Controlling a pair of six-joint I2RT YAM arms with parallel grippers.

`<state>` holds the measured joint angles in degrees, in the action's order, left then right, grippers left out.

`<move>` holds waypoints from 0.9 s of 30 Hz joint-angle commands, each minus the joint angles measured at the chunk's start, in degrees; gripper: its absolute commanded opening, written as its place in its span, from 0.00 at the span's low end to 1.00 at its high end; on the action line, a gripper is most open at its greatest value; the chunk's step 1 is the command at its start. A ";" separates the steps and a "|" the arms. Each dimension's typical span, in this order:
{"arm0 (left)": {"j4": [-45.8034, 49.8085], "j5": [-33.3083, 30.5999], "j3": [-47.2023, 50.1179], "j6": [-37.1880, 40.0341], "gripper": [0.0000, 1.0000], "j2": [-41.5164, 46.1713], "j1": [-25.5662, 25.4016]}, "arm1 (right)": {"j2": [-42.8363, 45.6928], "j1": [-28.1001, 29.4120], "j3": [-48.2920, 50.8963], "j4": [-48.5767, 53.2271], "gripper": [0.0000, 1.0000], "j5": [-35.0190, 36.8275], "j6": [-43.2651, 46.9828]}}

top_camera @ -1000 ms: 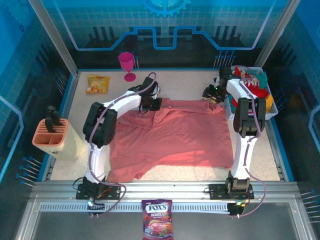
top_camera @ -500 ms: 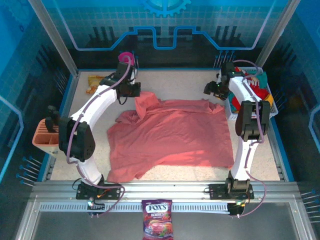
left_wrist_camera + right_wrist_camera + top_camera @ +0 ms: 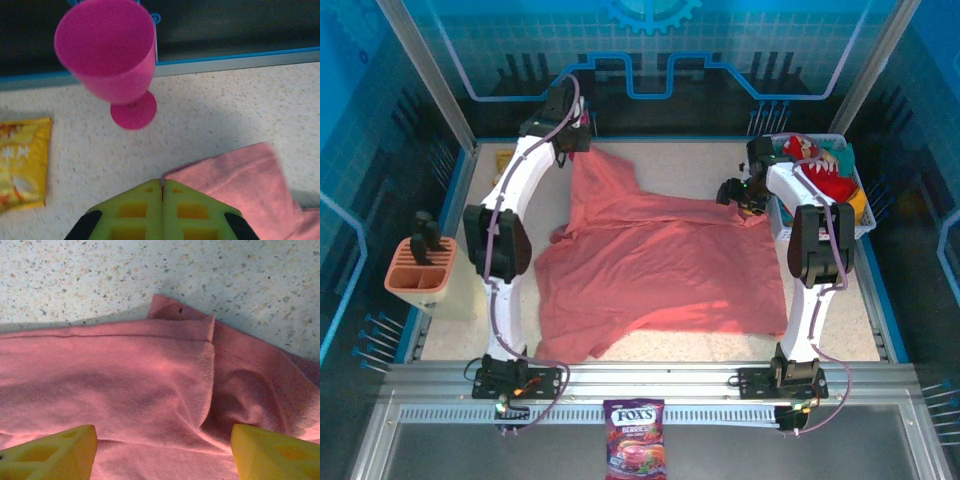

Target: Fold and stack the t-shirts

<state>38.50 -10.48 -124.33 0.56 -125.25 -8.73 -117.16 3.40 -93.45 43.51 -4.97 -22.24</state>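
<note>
Speckled bench (image 3: pixel 680 165) carries the salmon-pink t-shirt (image 3: pixel 670 270), spread betw. both grippers, one corner raised to the left gripper (image 3: pixel 162 182). L arm stretched far out, elbow high, its gripper clamped tight on that corner. R arm bent back. The right gripper (image 3: pixel 162 450) is spread wide & empty, just over the shirt's hem. Just ahead of the left gripper: magenta goblet (image 3: pixel 107 55).

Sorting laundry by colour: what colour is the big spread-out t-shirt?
The t-shirt is plain salmon pink; top external view shows it best.
</note>
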 commanded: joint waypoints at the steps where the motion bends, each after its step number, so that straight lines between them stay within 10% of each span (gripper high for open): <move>1: -0.41 -3.93 -6.31 6.75 0.00 -4.75 0.12 | 2.62 0.68 1.35 -0.19 0.72 -1.09 0.38; 27: -13.04 -10.38 -21.68 12.62 0.00 -20.90 1.96 | 8.50 2.41 13.86 -3.54 0.73 -1.27 -0.96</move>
<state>27.57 -18.31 -143.96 12.03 -144.29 -7.44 -111.72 5.21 -81.03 40.91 -5.61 -22.50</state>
